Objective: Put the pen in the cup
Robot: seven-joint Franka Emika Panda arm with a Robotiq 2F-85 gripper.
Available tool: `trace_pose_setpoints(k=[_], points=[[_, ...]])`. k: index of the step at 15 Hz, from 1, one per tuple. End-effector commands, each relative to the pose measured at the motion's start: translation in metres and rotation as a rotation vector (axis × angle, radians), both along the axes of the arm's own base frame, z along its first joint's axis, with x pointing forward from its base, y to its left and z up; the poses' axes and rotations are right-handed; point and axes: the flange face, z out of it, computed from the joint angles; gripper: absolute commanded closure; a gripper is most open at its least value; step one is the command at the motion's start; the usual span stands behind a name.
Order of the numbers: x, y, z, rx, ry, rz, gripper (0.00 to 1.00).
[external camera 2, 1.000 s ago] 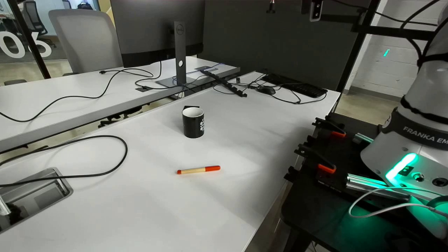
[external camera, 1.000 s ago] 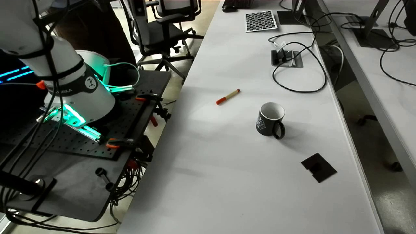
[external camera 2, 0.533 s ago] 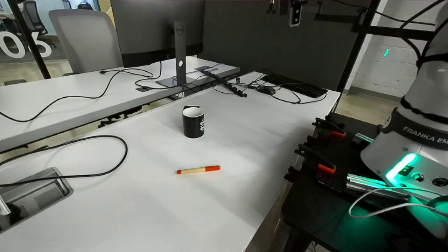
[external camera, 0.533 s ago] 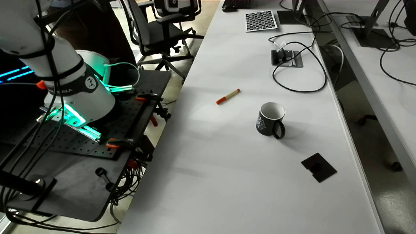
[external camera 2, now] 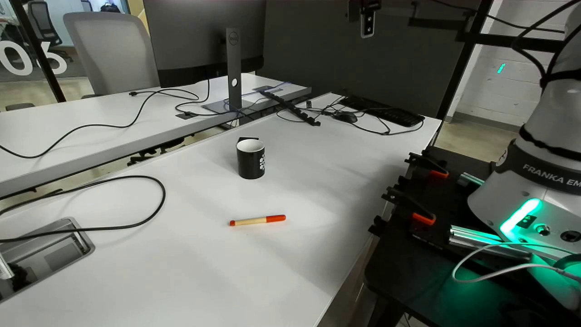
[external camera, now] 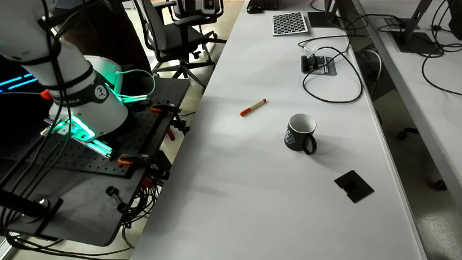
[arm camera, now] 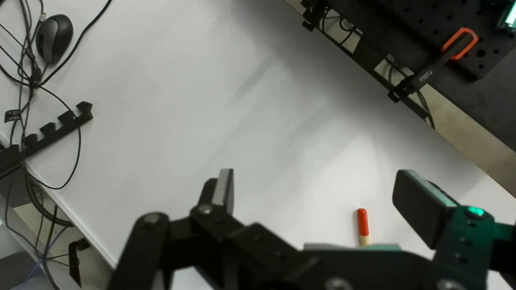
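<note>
I'd call the job barely begun: neither the pick-up nor the drop is done. In both exterior views the red-and-tan marker pen (external camera: 253,107) lies flat on the white counter (external camera: 252,202), nearer the long edge beside the arm base (external camera: 88,99), its longer red end pointing that way. The black mug (external camera 2: 251,164) stands upright, well apart from the pen and closer to the opposite long edge. My wrist view shows the gripper (arm camera: 316,185) with its fingers (arm camera: 419,205) spread wide and nothing held; the pen's red end shows on the counter past them, the rest hidden behind the gripper itself. In an exterior view one finger (external camera 2: 367,25) hangs well above the counter. I take it I'm at the approach. As I judge it, everything is left: come down, pinch the pen, lift it, carry it toward that opposite edge, and lower it into the mug.
</note>
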Motion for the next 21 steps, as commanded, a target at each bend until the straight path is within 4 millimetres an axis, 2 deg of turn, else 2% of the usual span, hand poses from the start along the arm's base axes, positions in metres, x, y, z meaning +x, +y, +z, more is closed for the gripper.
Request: trace_pose_setpoints(k=[1, 7, 13, 17, 18, 21], points=[[0.002, 0.004, -0.007, 0.073, -0.005, 0.043, 0.00], [0.015, 0.056, -0.047, 0.195, 0.034, 0.193, 0.00], [0.029, 0.088, -0.089, 0.247, 0.138, 0.289, 0.00], [0.041, 0.105, -0.099, 0.198, 0.166, 0.299, 0.00], [0.029, 0.096, -0.097, 0.212, 0.148, 0.295, 0.00], [0.036, 0.104, -0.101, 0.211, 0.157, 0.303, 0.00]])
